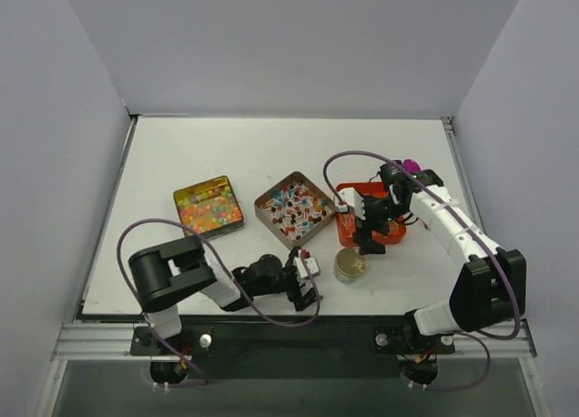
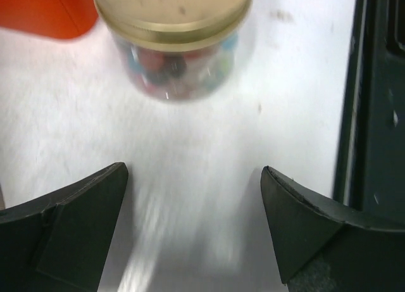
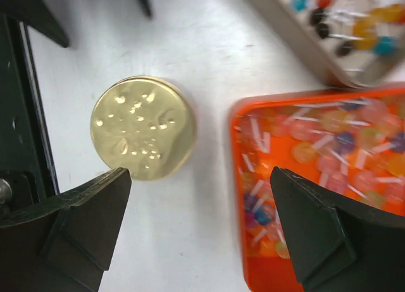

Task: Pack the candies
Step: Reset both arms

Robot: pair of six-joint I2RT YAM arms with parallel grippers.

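Top external view shows the candies (image 1: 209,207) in two open tins (image 1: 258,203) at the middle of the desk (image 1: 226,155) and an orange tray (image 3: 237,178) to their right. Some are inside the jar (image 2: 180,70) at the near edge, its gold lid (image 3: 142,127) on, so that portion seems packed. Both the left fingers (image 2: 69,228) and the right fingers (image 3: 316,235) are spread wide and empty, probably because the closed jar needs no holding.

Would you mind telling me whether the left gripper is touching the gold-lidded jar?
Apart: the left wrist view shows the left gripper open, with bare table between it and the gold-lidded jar.
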